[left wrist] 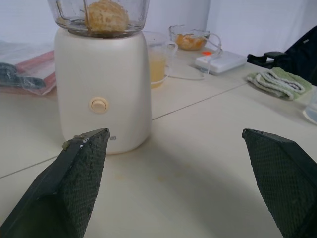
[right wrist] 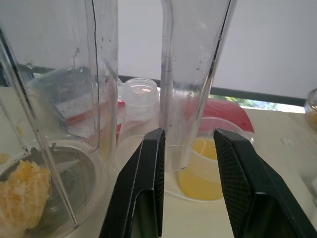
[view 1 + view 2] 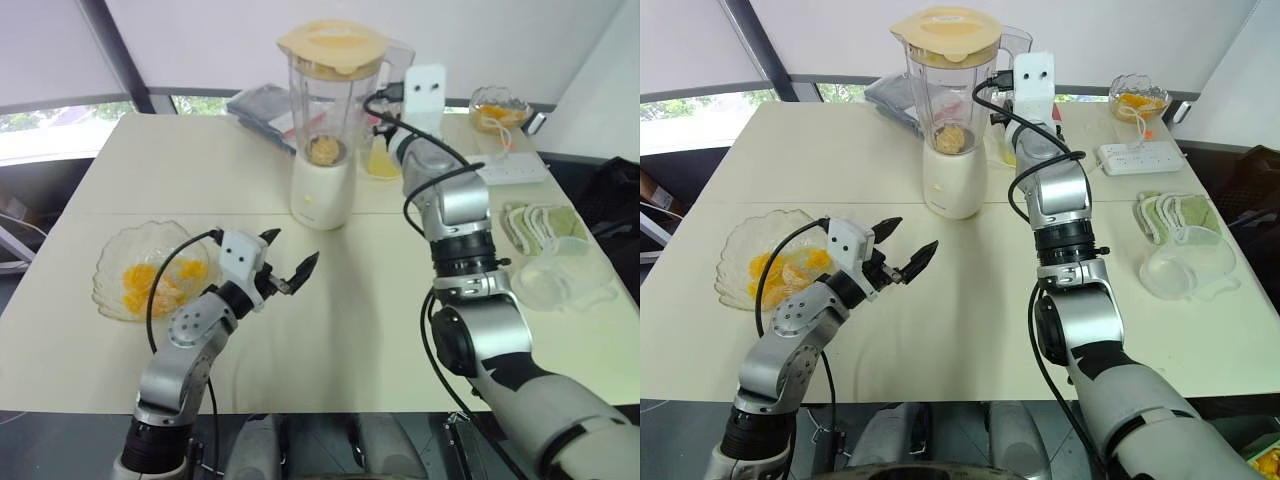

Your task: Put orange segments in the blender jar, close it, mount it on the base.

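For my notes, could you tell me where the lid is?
The lid sits on the blender jar, mounted on the base at the table's far middle.

Left gripper (image 3: 291, 261) points toward 2 o'clock, fingers wide apart; right gripper (image 2: 187, 148) reaches toward 12 o'clock, fingers narrowly parted.

Both eye views look forward and down from the head over the table (image 3: 380, 330), sharing the whole spread around the blender jar (image 3: 335, 100). The left wrist view sits low and level, facing the base (image 1: 101, 94) nearby. The right wrist view sits very close against the jar's handle (image 2: 193, 79).
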### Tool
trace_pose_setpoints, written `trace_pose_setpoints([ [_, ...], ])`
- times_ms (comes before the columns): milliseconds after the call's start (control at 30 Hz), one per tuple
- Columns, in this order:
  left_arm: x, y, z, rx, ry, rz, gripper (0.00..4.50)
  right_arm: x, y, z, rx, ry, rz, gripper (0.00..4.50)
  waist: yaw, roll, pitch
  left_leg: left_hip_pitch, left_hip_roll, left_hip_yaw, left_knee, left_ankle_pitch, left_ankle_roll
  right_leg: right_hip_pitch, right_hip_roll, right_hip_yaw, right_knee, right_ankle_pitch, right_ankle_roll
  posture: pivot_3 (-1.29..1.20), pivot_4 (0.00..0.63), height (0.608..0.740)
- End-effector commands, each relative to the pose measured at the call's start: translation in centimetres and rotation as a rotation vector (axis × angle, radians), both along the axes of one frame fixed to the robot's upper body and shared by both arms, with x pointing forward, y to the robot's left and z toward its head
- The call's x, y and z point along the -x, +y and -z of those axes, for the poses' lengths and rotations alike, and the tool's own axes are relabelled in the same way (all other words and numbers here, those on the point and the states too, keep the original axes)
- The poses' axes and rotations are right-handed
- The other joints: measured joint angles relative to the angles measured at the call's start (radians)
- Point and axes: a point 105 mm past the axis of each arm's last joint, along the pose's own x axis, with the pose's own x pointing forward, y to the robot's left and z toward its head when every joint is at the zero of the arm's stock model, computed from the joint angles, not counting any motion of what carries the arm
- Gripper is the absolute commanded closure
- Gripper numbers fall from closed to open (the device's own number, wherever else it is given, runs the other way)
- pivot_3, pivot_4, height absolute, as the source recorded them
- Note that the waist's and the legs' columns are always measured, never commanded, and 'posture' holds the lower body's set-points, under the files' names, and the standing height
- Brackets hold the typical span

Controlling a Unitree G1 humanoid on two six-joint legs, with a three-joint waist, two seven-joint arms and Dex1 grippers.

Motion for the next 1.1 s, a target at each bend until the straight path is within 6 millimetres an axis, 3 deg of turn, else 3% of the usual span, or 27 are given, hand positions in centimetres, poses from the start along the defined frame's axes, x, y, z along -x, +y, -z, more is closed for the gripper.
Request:
trace_pose_setpoints([
  [33, 0.15, -0.22, -0.74, 0.008, -0.033, 0.016, 0.0, 0.74, 0.55, -1.96, -0.001, -0.06, 0.001, 2.92, 0.0, 0.0, 0.0, 0.0, 0.0, 0.0, 0.0, 0.0, 0.0, 0.0, 0.0, 0.0, 0.0, 0.0, 0.0, 0.0, 0.15, 0.74],
  [1100, 0.11, -0.26, -0.72, 0.013, -0.032, 0.012, 0.0, 0.94, 0.34, -2.1, 0.033, -0.101, -0.029, 2.92, 0.0, 0.0, 0.0, 0.0, 0.0, 0.0, 0.0, 0.0, 0.0, 0.0, 0.002, 0.0, 0.0, 0.0, 0.0, 0.0, 0.15, 0.74],
])
